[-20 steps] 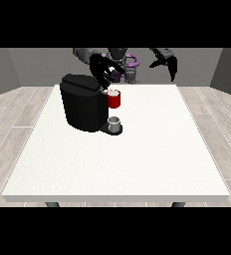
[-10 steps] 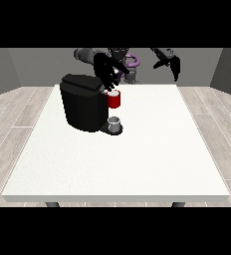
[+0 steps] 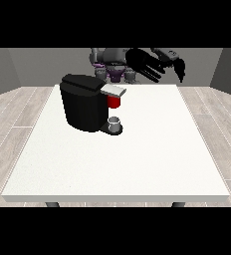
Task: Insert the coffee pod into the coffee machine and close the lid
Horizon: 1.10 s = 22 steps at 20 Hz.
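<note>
White table (image 3: pixel 137 164) bare frontward | both hands (image 3: pixel 146 64) far edge, fingers spread, ungrasping

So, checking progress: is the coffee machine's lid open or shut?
Shut, it seems: the grey lid lies flat atop the coffee machine, over a red thing at the machine.

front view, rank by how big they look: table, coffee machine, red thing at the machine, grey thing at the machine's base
1. table, by far the largest
2. coffee machine
3. and 4. red thing at the machine and grey thing at the machine's base: they look about alike, so no ranking between them.
</note>
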Available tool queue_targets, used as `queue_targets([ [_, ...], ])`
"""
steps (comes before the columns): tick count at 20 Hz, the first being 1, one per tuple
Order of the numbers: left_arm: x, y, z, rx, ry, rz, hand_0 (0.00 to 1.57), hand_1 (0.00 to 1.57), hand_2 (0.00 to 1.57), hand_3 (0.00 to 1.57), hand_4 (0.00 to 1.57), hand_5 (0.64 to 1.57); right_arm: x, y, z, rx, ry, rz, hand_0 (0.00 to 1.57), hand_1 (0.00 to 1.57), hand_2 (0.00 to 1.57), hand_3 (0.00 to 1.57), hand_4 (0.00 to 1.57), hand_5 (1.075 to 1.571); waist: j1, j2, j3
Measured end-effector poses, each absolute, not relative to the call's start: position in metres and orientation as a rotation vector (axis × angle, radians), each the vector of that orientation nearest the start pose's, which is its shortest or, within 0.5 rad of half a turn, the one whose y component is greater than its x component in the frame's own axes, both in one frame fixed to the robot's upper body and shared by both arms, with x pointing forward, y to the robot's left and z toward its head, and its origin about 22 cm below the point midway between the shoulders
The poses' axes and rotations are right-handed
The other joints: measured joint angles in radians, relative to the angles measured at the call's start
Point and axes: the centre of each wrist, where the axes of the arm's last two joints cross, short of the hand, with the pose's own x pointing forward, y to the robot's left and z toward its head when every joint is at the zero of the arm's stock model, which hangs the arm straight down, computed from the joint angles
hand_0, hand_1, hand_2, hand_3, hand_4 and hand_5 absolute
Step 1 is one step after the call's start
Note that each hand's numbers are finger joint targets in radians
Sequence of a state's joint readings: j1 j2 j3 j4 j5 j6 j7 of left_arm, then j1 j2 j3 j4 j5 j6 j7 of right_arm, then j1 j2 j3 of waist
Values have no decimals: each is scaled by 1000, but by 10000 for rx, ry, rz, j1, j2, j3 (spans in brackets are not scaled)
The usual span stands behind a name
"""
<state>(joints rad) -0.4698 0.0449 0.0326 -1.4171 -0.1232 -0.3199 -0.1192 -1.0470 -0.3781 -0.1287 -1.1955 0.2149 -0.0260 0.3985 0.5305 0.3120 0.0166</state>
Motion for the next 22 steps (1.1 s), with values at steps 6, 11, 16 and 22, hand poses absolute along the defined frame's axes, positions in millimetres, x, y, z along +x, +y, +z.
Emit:
queue_targets([
  [6,346,196,103,-2396,-19347,-5518,0,0,0,0,328,1571,409,-181,302,-3508,-19608,3262,0,0,0,0,133,1571,256,486,-136],
  [11,344,195,104,-2308,-19358,-5460,0,0,0,0,349,1571,417,-168,301,-2965,-20002,3468,0,0,0,0,0,1571,103,568,-162],
  [16,341,204,100,-2163,-19174,-5102,0,0,0,0,248,1571,421,-145,278,-2056,-20282,4072,0,0,0,0,0,1571,-376,228,-164],
  [22,330,219,73,-1769,-18438,-4335,0,0,0,0,266,1571,413,-107,229,-485,-20450,4858,0,0,0,0,259,1571,-1300,-656,-166],
])
